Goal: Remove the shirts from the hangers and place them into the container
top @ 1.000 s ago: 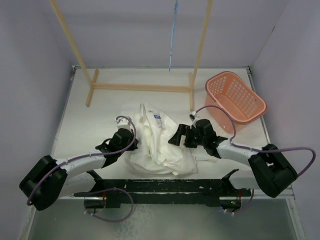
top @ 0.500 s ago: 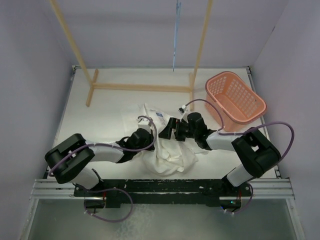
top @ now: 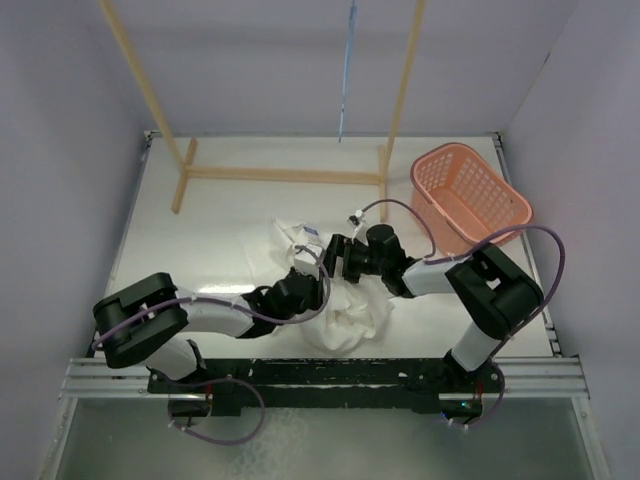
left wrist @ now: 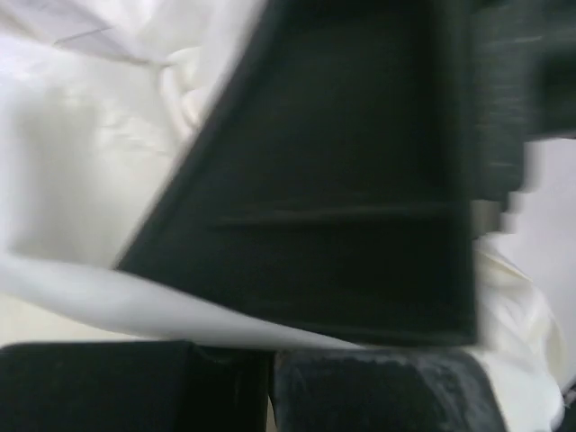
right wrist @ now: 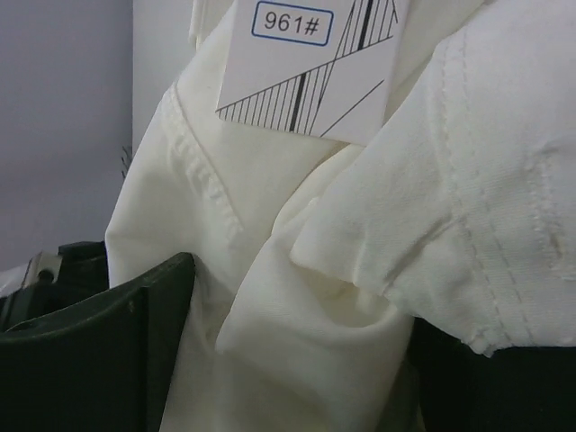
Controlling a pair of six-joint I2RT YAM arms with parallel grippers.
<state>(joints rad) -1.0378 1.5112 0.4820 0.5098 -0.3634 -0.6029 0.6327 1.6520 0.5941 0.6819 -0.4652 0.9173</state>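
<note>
The shirt (top: 352,312) lies crumpled mid-tabletop (top: 215,225), already off the hanger (top: 346,70), which hangs bare at 12 o'clock; the left jaws are closed and seem to pinch a fold at its 9 o'clock side, probably to hold the cloth gathered; the right jaws stand open around the collar fold under the label (right wrist: 306,63), placed for a second hold; the container (top: 452,149) sits at 2 o'clock, empty.

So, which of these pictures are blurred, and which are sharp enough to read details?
Left wrist view: strongly blurred, the shirt is bright and soft, but its folds and edges can still be made out. Right wrist view: sharp, the paper tag reads 961# and the stitching is clear. Top view: even light, soft shadows, the basket lattice visible.
</note>
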